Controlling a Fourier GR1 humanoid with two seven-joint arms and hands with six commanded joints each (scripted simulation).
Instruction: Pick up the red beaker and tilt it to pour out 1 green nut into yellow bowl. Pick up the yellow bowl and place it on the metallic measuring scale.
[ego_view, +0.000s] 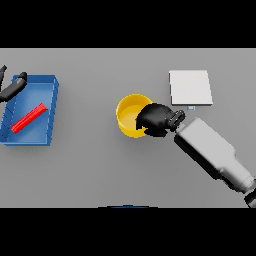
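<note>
Head view, right hand (156, 119) gripping yellow bowl (129, 116) rim

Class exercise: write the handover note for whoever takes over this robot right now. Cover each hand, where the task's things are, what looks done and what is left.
Right hand: at the yellow bowl, fingers over its right rim; grip unclear.
Left hand: idle at the far left edge, over the blue tray.
Red beaker: lying in the blue tray.
Metallic scale: bare, right of the bowl.
Done: cannot see a nut in the bowl.
Left: lift the bowl onto the scale.
</note>
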